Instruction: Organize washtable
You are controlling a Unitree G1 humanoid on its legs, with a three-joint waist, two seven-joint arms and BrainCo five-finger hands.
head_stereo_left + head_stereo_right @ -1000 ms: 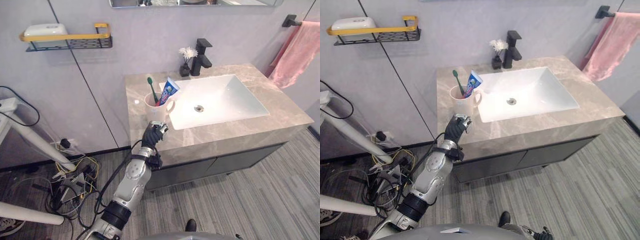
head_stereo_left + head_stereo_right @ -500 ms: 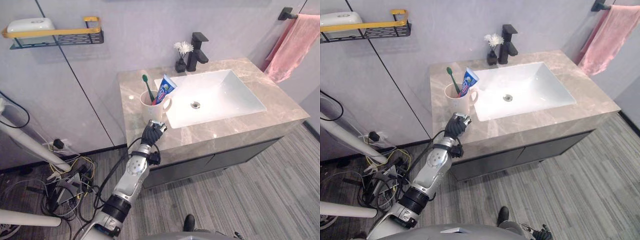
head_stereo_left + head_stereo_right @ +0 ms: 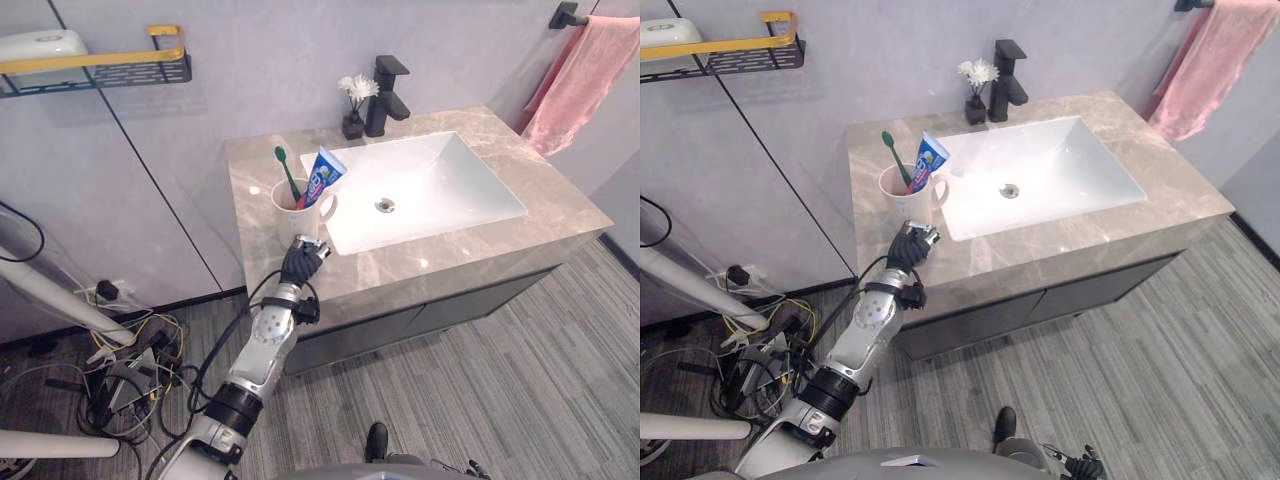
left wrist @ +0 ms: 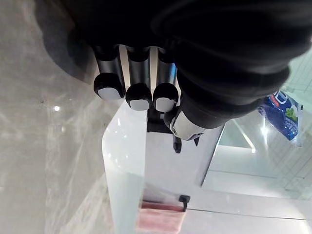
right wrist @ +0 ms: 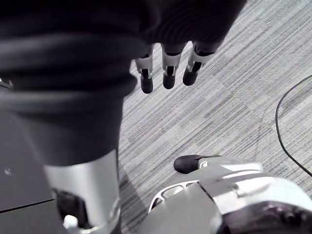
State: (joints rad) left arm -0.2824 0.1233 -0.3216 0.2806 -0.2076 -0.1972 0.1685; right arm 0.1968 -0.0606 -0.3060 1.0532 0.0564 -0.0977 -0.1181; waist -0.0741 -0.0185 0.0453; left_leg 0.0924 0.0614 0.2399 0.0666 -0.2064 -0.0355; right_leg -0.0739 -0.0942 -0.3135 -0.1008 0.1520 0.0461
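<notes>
Marble counter edge: left hand clenched empty by the mug; right hand dangles slack.

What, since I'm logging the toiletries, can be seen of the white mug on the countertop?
The mug is cream-white and glossy like ceramic, with a loop handle turned toward the sink. It stands upright on the marbled countertop, just left of the basin. A green toothbrush and a blue toothpaste tube lean out of it. The left hand, fingers curled, sits just in front of its base; whether they touch cannot be told.
</notes>
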